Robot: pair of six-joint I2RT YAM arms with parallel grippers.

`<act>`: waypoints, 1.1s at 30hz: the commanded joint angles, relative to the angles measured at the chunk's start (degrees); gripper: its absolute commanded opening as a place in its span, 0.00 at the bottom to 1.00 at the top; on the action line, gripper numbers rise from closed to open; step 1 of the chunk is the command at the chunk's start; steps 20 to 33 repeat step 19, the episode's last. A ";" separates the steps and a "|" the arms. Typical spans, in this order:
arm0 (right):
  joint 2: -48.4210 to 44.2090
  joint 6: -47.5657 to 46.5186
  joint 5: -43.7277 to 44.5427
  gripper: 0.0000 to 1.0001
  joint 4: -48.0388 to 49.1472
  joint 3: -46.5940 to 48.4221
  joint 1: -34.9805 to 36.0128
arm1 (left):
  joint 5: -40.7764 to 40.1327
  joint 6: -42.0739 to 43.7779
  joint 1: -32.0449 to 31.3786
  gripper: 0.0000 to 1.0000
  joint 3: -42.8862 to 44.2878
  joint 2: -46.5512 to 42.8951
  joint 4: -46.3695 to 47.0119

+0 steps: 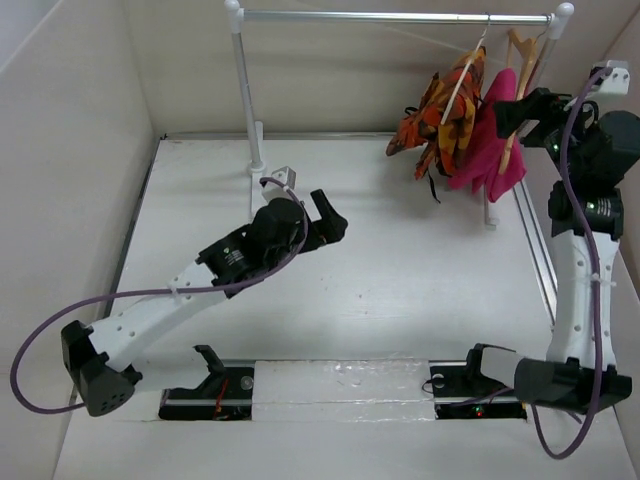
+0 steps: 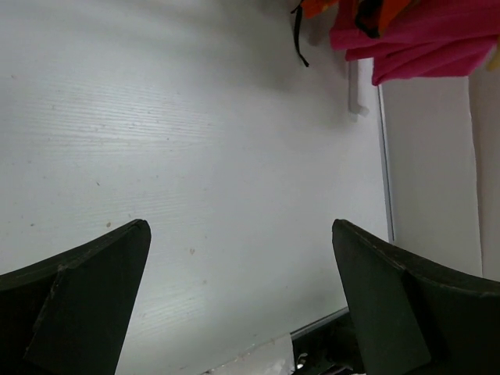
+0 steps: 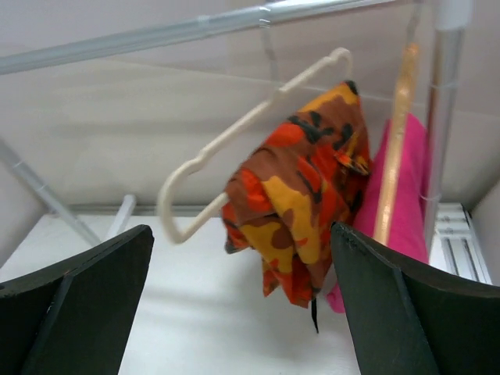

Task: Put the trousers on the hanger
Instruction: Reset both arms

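Since neither arm has anything to carry, both sets of jaws stand wide apart and empty. Nearest the bases, the left gripper [image 1: 325, 215] hangs well above the bare white table [image 1: 400, 290], well apart from the clothes; its wrist camera catches only a corner of cloth and the dangling dark drawstring at the frame's top edge. Farther back and higher, the right gripper [image 1: 510, 112] faces the rail [image 1: 400, 16], probably held off so the load swings free. The trousers [image 3: 301, 203] are bunched over the lower bar of the cream hanger [image 3: 250, 119], which hangs tilted, weighed down on one side. The overhead view shows its hook at the rail; only the right wrist view shows the fold over the bar. Just beside hangs a pink garment [image 1: 490, 150] on a wooden hanger [image 3: 398, 133]. The task looks essentially done.
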 commanded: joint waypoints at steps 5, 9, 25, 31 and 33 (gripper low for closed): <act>-15.58 -7.14 -16.28 1.00 -2.53 -20.43 4.55 | 9.59 2.42 6.96 0.99 -3.14 -0.23 0.82; -26.74 -15.57 -15.26 1.00 -13.24 -33.46 9.90 | 3.98 2.41 6.96 0.99 -7.71 -9.44 -2.34; -48.65 -17.18 -9.00 1.00 -31.56 -46.51 15.99 | 10.46 -1.89 6.96 0.99 -22.30 -20.90 0.11; -48.65 -17.18 -9.00 1.00 -31.56 -46.51 15.99 | 10.46 -1.89 6.96 0.99 -22.30 -20.90 0.11; -48.65 -17.18 -9.00 1.00 -31.56 -46.51 15.99 | 10.46 -1.89 6.96 0.99 -22.30 -20.90 0.11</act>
